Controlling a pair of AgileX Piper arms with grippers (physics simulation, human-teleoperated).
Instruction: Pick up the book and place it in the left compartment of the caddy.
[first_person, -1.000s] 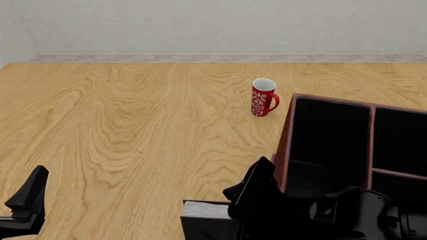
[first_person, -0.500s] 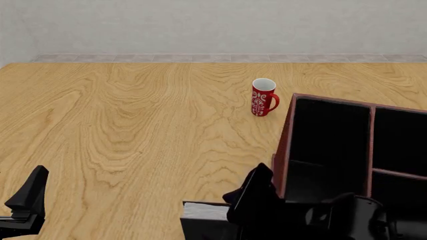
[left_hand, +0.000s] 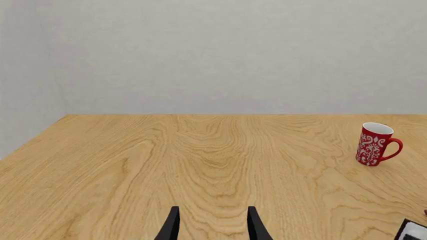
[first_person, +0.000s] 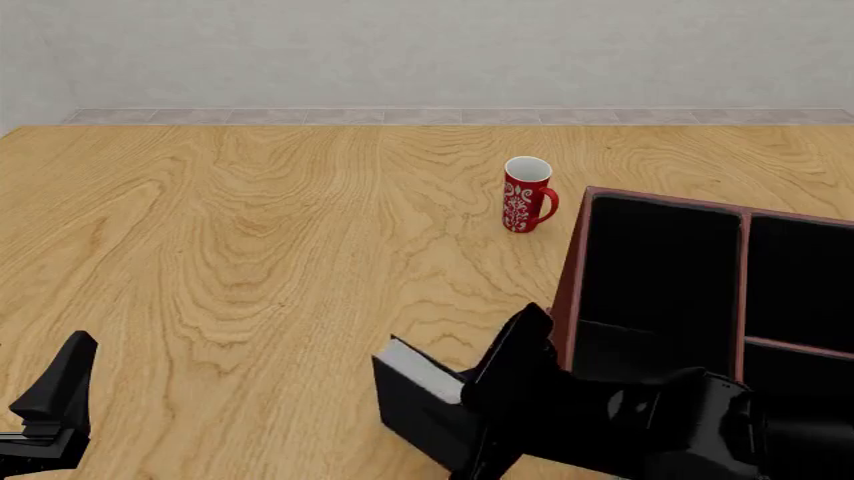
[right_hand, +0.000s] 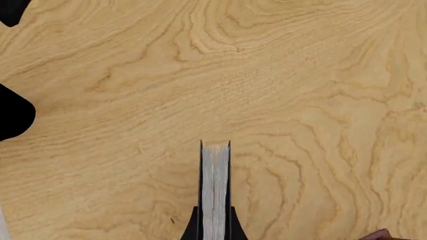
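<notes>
The book, black-covered with a white page edge, hangs tilted above the table near the front edge, just left of the caddy. My right gripper is shut on the book. In the right wrist view the page edge runs straight out from between the fingertips. The caddy's left compartment is open, black-lined and holds nothing that I can see. My left gripper is open and empty at the front left; its fingers stand apart over bare wood.
A red patterned mug stands upright behind the caddy's far-left corner, also in the left wrist view. A corner of the book shows there too. The caddy's smaller sections lie to the right. A wall runs along the table's back.
My right gripper has lifted the book off the table near the front edge. The book now tilts, with its page edge raised toward the left. The left arm has not moved.
</notes>
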